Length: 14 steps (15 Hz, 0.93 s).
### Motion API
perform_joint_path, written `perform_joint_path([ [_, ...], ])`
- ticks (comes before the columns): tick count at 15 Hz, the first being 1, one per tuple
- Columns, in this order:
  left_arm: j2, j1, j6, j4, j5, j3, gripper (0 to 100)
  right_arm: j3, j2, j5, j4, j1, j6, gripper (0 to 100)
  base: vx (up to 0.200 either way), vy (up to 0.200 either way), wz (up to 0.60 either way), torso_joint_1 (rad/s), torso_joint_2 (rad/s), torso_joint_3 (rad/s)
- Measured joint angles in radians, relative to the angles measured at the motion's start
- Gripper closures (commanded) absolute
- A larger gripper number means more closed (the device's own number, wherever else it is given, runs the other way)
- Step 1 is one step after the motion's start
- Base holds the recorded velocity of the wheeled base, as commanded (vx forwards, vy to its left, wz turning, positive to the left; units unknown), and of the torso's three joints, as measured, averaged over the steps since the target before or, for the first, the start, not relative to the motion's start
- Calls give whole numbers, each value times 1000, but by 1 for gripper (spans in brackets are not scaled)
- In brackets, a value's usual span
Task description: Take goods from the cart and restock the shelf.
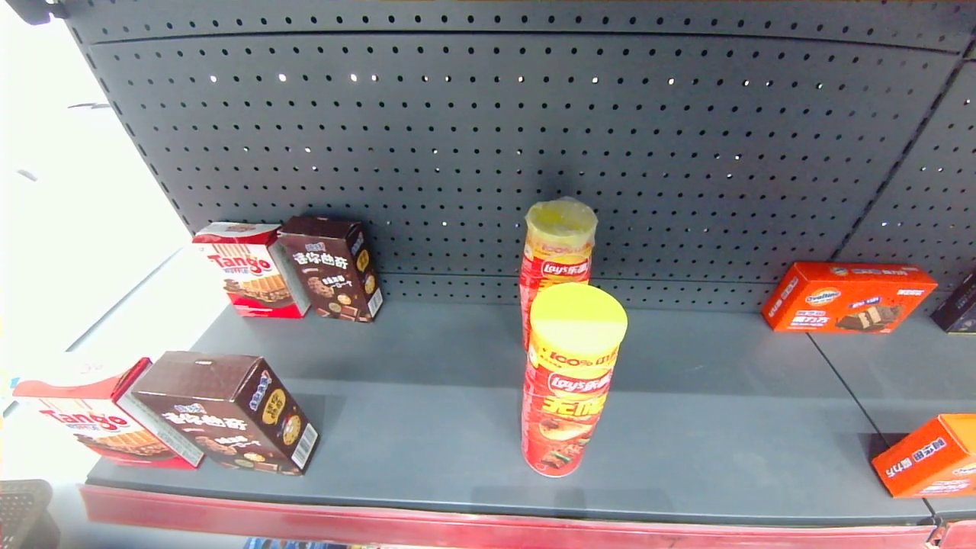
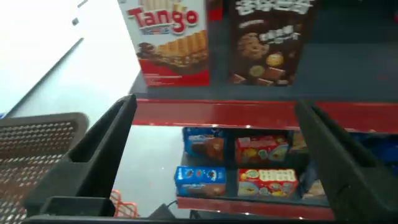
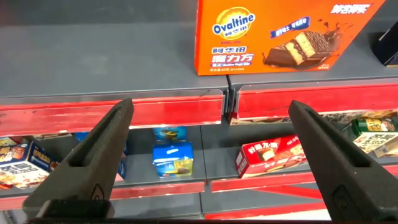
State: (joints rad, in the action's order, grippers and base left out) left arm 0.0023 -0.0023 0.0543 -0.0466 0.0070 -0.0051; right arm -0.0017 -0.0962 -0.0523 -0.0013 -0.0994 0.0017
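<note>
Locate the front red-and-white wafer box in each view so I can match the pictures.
Head view: the front red-and-white wafer box stands at the front left corner of the shelf, beside a brown cookie box.
Left wrist view: it stands at the shelf's front edge, next to the cookie box.
Right wrist view: faces another stretch of shelf, holding an orange box.
Shared landmark: the shelf's red edge strip.

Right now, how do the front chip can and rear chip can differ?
The front chip can stands near the shelf's front edge; the rear chip can stands near the pegboard back. The front can's lid is flat, plain yellow; the rear can's looks crinkled. The front can hides the rear can's base. Both are upright, with the same red-and-yellow print.
</note>
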Motion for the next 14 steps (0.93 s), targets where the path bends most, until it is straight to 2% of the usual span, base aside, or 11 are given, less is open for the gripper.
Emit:
perform_joint_path([
  [2,-1,-1,2,4,-263,-4,0,0,0,0,0,-1,0,0,0,0,0,0,0,0],
  [3,-2,-1,3,2,-369,-6,0,0,0,0,0,-1,0,0,0,0,0,0,0,0],
  [4,-2,0,3,3,-385,-8,0,0,0,0,0,-1,0,0,0,0,0,0,0,0],
  [5,-1,2,3,3,-319,-8,0,0,0,0,0,-1,0,0,0,0,0,0,0,0],
  [8,1,4,10,2,224,-6,0,0,0,1,0,0,-2,0,0,0,0,0,0,0],
  [9,1,4,20,2,300,-4,0,0,0,7,0,0,-3,0,0,0,0,0,0,0],
  [10,0,2,31,3,292,-3,0,0,0,7,0,0,-4,0,0,0,0,0,0,0],
  [11,0,2,38,4,189,-3,0,0,0,8,0,0,-3,0,0,0,0,0,0,0],
  [12,0,1,41,5,20,-3,0,0,-1,8,0,-1,-4,0,0,0,0,0,0,0],
  [13,-1,1,40,6,-119,-4,0,0,-1,8,0,-1,-4,0,0,0,0,0,0,0],
  [14,-1,1,33,6,-179,-4,0,0,-1,8,0,-1,-3,0,0,0,0,0,0,0],
])
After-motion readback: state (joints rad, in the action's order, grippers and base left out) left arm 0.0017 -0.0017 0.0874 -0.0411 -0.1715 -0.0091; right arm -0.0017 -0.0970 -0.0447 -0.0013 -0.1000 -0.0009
